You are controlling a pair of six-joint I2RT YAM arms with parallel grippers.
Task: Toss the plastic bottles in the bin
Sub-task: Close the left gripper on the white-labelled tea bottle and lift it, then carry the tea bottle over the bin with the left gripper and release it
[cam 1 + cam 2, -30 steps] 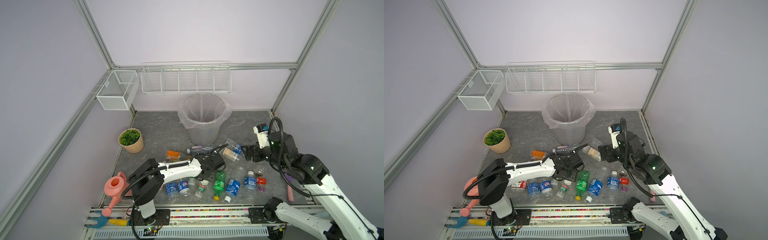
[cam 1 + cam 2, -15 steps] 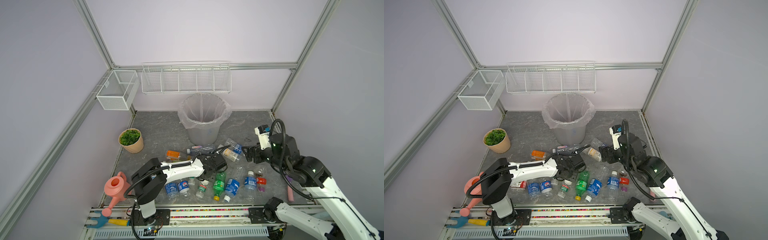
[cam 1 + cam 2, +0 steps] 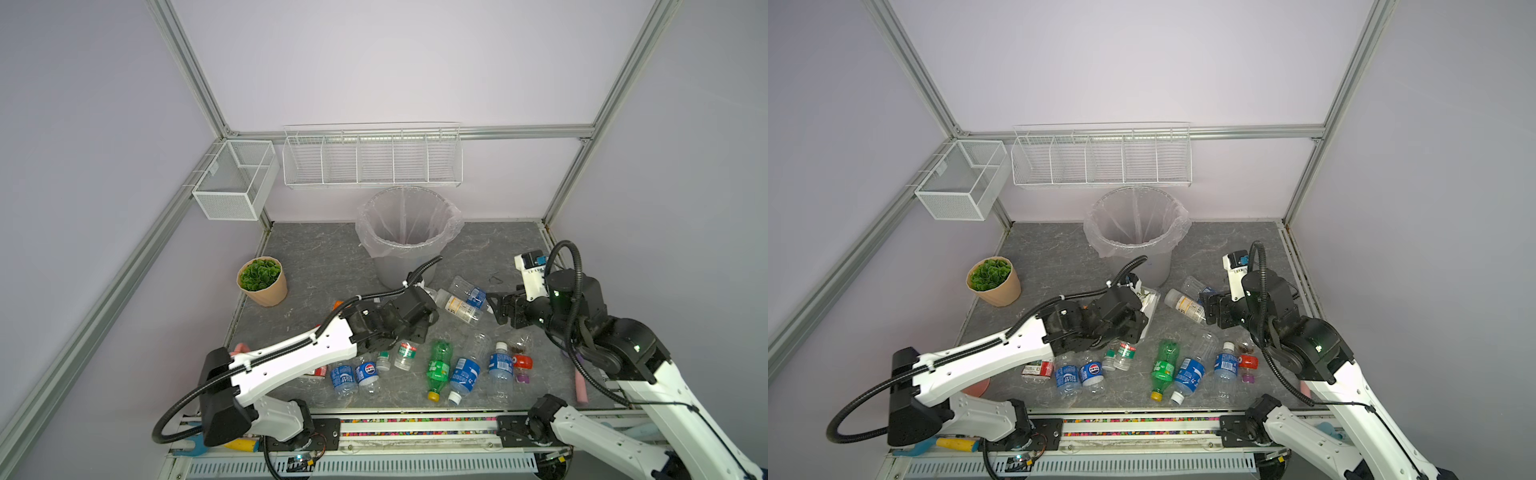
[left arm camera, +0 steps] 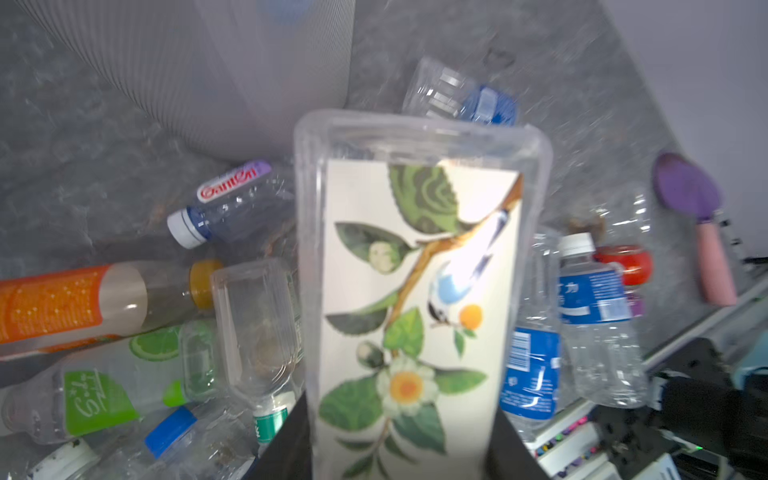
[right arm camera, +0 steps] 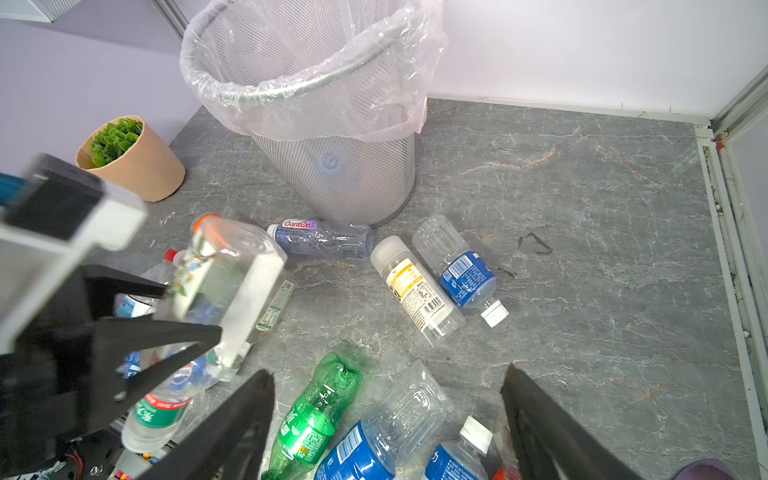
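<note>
Snapping shut over the last second, the left jaws were clamped on the clear square bottle (image 4: 419, 266) with the bird-and-flower label, its flat base pointing toward the bin (image 5: 345, 183). Tilted it sat, over a heap of others: an orange-labelled bottle (image 4: 62, 307), a lime-labelled bottle (image 4: 95, 399), and a Ganten bottle (image 5: 320, 239) lying at the bin's foot. Across the way, the right jaws stood wide apart, high above a yellow-labelled bottle (image 3: 459, 307) lying side by side with a blue-labelled bottle (image 3: 471, 294). More lay along the front of the grey counter (image 3: 316, 257), a green bottle (image 3: 438, 365) among them. Upright at the back stood the bin, clear bag folded over its rim.
</note>
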